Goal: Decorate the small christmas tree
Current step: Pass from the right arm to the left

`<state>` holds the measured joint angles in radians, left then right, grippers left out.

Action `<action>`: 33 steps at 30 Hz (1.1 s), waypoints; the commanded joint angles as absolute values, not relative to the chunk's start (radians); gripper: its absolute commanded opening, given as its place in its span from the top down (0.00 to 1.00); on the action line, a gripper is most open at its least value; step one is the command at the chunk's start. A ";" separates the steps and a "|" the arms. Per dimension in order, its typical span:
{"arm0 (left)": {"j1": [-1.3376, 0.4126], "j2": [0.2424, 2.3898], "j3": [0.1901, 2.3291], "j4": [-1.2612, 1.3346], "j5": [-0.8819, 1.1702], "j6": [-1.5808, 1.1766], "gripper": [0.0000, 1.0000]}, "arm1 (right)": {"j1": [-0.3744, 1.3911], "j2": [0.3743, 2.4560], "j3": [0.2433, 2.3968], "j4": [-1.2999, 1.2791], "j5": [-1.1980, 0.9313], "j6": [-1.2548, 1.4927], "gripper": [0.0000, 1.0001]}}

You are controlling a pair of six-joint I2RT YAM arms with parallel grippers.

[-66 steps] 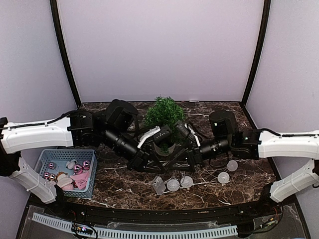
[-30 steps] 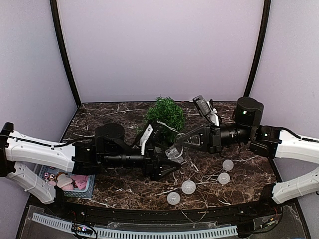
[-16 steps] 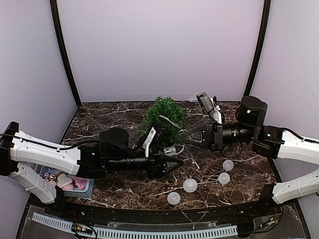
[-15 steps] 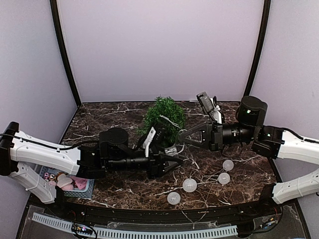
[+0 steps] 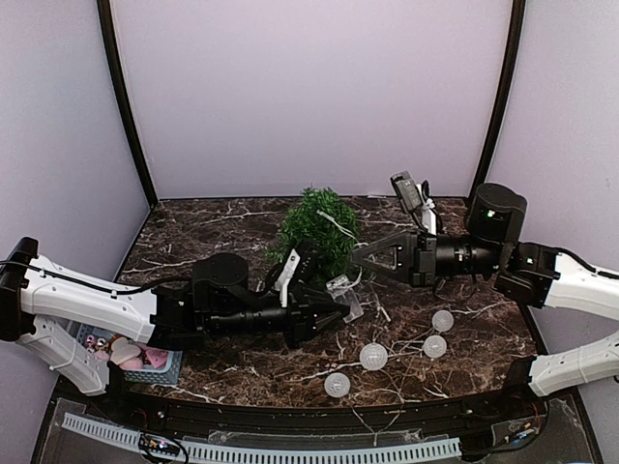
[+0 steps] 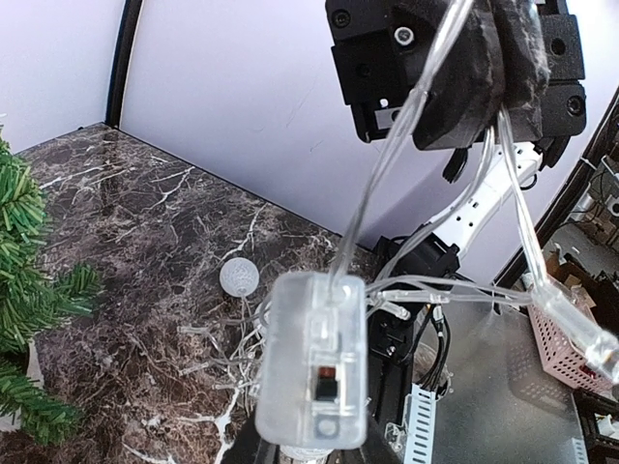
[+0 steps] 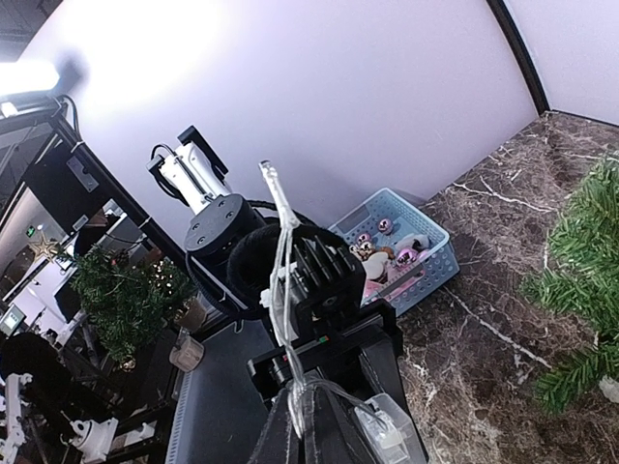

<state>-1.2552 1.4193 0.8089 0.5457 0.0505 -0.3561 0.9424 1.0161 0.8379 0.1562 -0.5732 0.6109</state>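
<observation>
Nearest the front edge: four clear balls [image 5: 372, 357] lie on the marble table [image 5: 213, 217], in front of the small christmas tree [image 5: 319, 224] and to its right. A blue basket [image 7: 416, 275] holding pink ornaments sits well off to the tree's front-left, mostly under the left arm.

Left gripper [image 5: 337, 302], just in front of the tree: fingers closed on a clear plastic box [image 6: 311, 372].

Right gripper [image 5: 360, 255], just right of the tree and above the table: fingers pressed together on a thin clear wire [image 6: 387, 155] that runs down into the box.

The tree stands upright behind both grippers, mid-table, towards the back wall.
</observation>
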 commanded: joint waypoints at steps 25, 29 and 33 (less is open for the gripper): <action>-1.267 1.292 0.862 -0.007 0.236 -0.391 0.93 | 0.959 0.951 0.871 -0.289 -0.419 0.496 0.19; -1.267 1.300 0.903 -0.079 0.331 -0.369 0.93 | 1.008 1.049 0.908 -0.287 -0.530 0.450 0.24; -1.267 1.327 0.949 -0.139 0.416 -0.363 0.93 | 1.041 1.130 0.929 -0.270 -0.614 0.416 0.26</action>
<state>-1.2613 1.3293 0.8921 -0.0490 0.2932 -0.3798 1.0092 1.0786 0.8856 -0.2996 -0.4782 0.4740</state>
